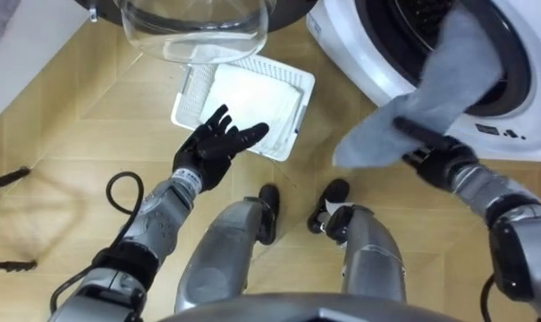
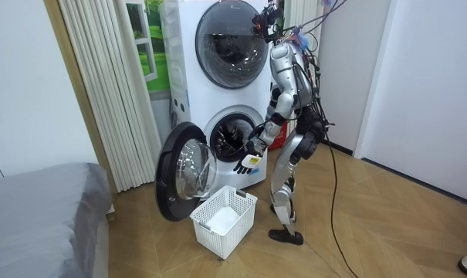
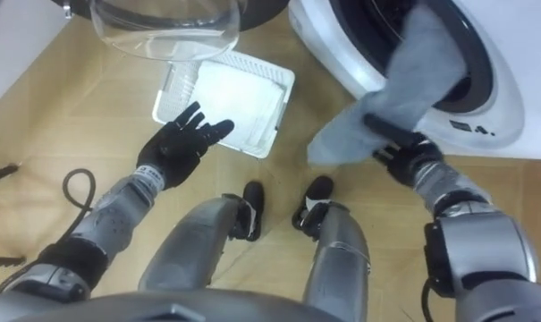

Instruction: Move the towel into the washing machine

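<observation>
A grey towel (image 1: 440, 89) hangs from the washing machine's (image 1: 359, 63) open drum. Its upper end lies in the dark opening and its lower end droops in front of the white casing. My right hand (image 1: 435, 152) is shut on the towel about halfway down, just below the drum's rim. My left hand (image 1: 215, 148) is open with spread fingers, hovering over the near edge of a white laundry basket (image 1: 194, 89). In the room view I stand upright facing the lower machine (image 2: 218, 131), with the left hand (image 2: 247, 161) held out low.
The round glass door (image 1: 194, 27) stands swung open to the left, above the basket (image 2: 224, 220), which holds something white. A second machine (image 2: 231, 35) is stacked on top. A grey bed (image 2: 40, 208) lies at the room view's left. Wooden floor stretches behind me.
</observation>
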